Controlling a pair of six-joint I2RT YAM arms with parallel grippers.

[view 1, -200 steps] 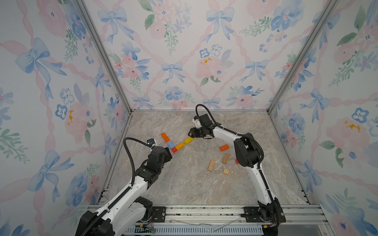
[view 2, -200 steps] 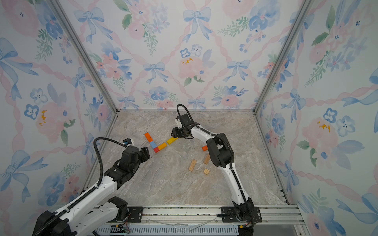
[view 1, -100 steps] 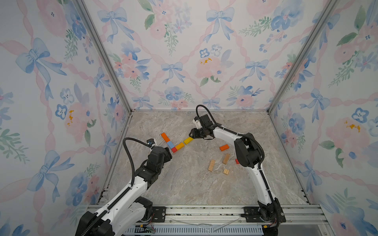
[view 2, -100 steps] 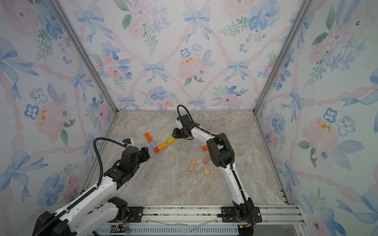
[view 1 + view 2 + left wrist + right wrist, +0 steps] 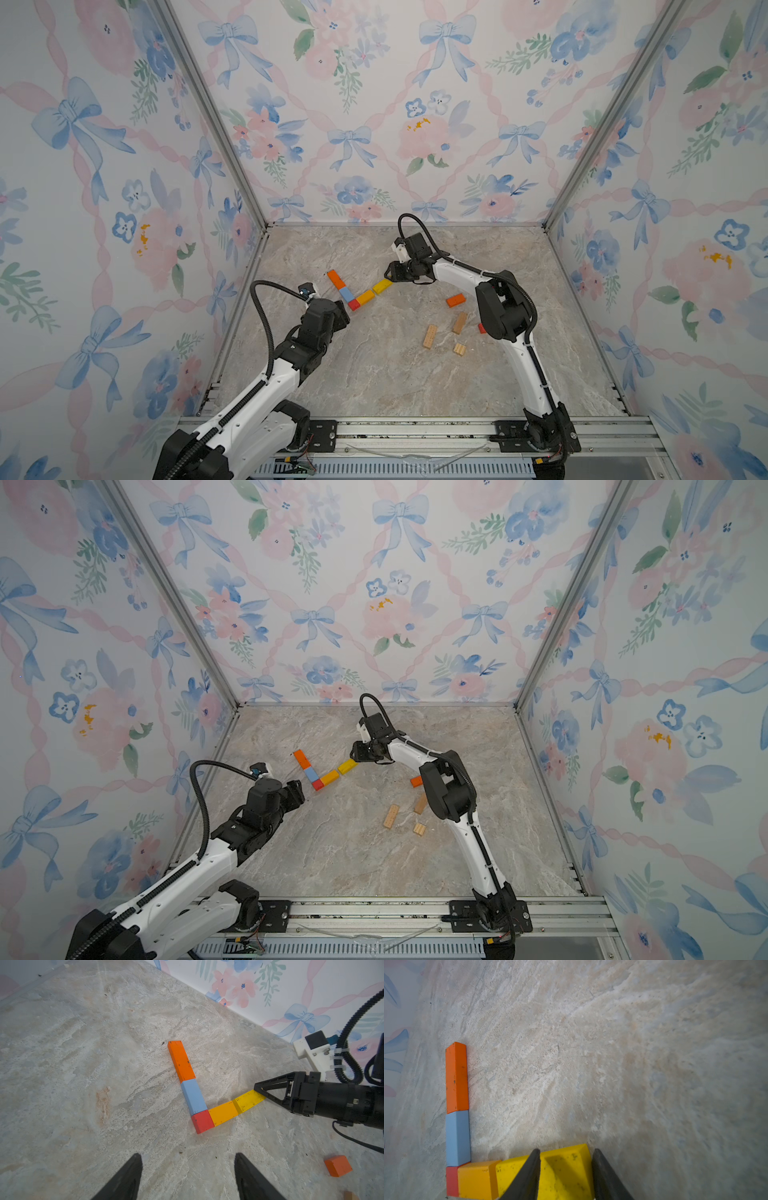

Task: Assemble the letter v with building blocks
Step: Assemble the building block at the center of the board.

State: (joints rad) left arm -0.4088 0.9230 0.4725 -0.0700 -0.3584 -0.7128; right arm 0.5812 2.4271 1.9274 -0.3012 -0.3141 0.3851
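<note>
Five building blocks lie in a V-like corner on the marble floor: a long orange block [image 5: 336, 279], a light blue one [image 5: 345, 294], a red corner piece [image 5: 354, 304], an amber one [image 5: 365, 297] and a yellow one [image 5: 382, 286]. My right gripper [image 5: 566, 1150] sits low over the far end of the yellow block [image 5: 564, 1172]. Its jaws stand partly apart: one finger crosses the block's top, the other is beside its end. My left gripper [image 5: 188, 1155] is open and empty, just short of the red corner piece [image 5: 202, 1121].
Loose blocks lie by the right arm: an orange one [image 5: 455, 300], three tan ones [image 5: 429, 336] [image 5: 459, 323] [image 5: 459, 349] and a red one [image 5: 482, 328] half hidden behind the arm. Floral walls close three sides; a metal rail [image 5: 415, 432] runs along the front.
The right gripper's jaws have narrowed over the end of the yellow block. The left arm has not moved.
</note>
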